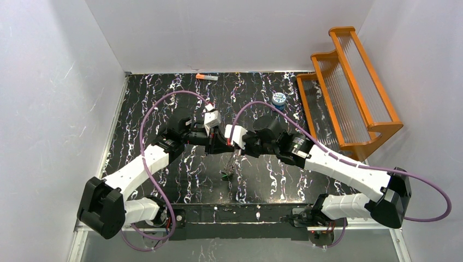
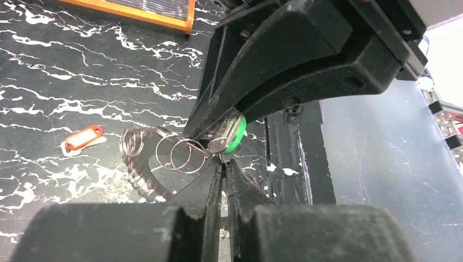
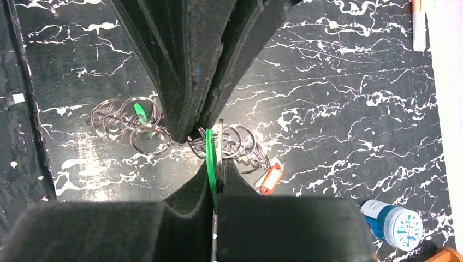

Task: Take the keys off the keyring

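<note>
My left gripper is shut on a thin wire split ring of the bunch. My right gripper faces it and is shut on a green key, which also shows in the left wrist view. The two grippers meet tip to tip above the table's middle. The dark toothed keyring hangs just left of my left fingers. A second green key hangs among the wire rings. The red key lies below the bunch. Something green dangles under the grippers.
An orange rack stands at the back right. A blue-and-white canister sits beside it and shows in the right wrist view. An orange-and-grey stick lies at the table's far edge.
</note>
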